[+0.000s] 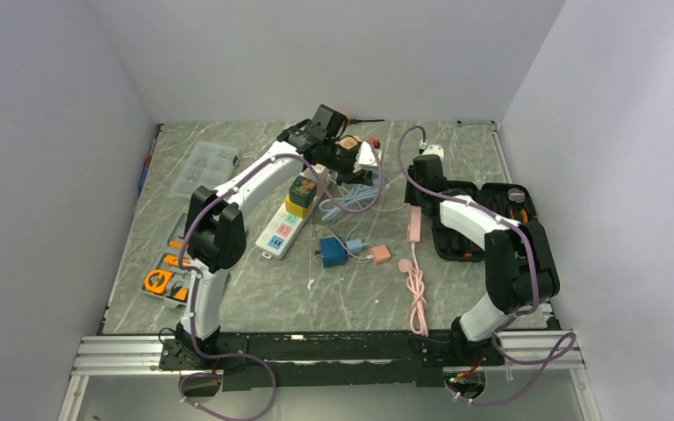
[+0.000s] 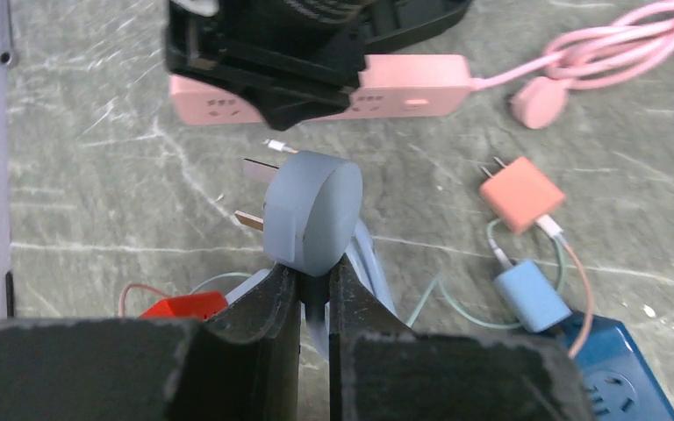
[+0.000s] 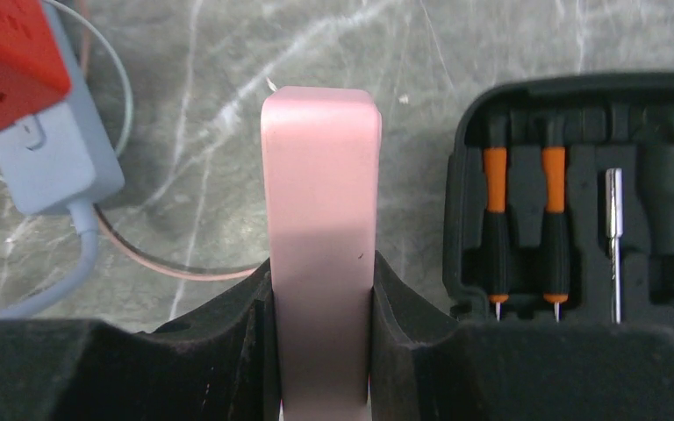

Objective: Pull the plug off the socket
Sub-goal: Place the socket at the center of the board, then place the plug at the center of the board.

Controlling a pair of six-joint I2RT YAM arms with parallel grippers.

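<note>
My left gripper (image 2: 314, 276) is shut on the neck of a round grey-blue plug (image 2: 316, 210), held above the table. The plug's flat metal prongs (image 2: 259, 169) are bare and point left, apart from the pink socket strip (image 2: 404, 88) behind it. My right gripper (image 3: 322, 281) is shut on that pink strip (image 3: 320, 175) across its width and holds it above the table. In the top view the left gripper (image 1: 351, 160) is at the back centre. The right gripper (image 1: 421, 189) sits over the strip's far end (image 1: 414, 224).
An open black tool case (image 1: 500, 210) lies right of the strip. A white power strip (image 1: 285, 228) with adapters, a blue socket cube (image 1: 332, 253), an orange charger (image 2: 522, 193) and a light blue charger (image 2: 531, 294) lie mid-table among loose cables. A clear box (image 1: 206, 167) is at the left.
</note>
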